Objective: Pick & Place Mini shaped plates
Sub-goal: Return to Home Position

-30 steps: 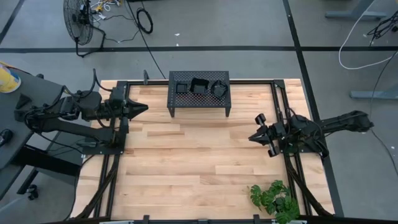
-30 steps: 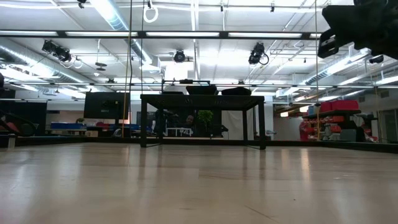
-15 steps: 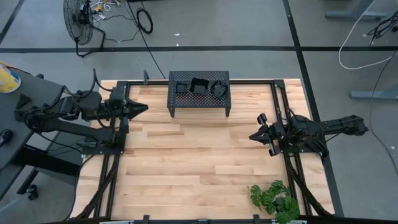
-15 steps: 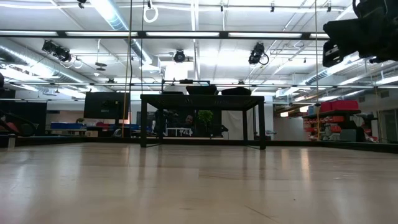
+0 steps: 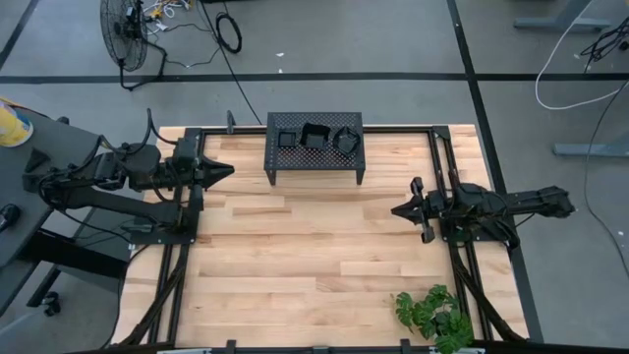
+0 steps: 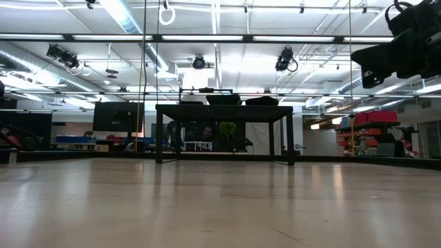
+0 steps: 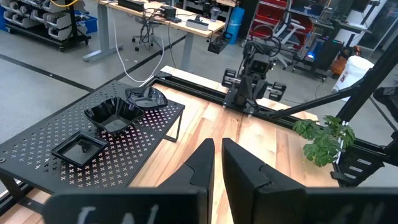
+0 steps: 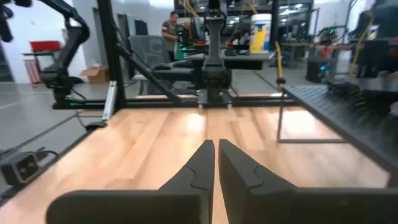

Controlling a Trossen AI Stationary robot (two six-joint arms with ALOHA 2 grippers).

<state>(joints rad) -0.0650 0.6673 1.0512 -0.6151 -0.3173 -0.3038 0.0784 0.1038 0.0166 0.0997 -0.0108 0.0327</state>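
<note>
No writing, number, brand or sign can be read anywhere. In the left wrist view, pale marks on the dark housing behind the left gripper (image 7: 217, 142) are too blurred to make out. From above, the markings on the yellow container (image 5: 11, 127), off the table at the far left, are too small to tell.
</note>
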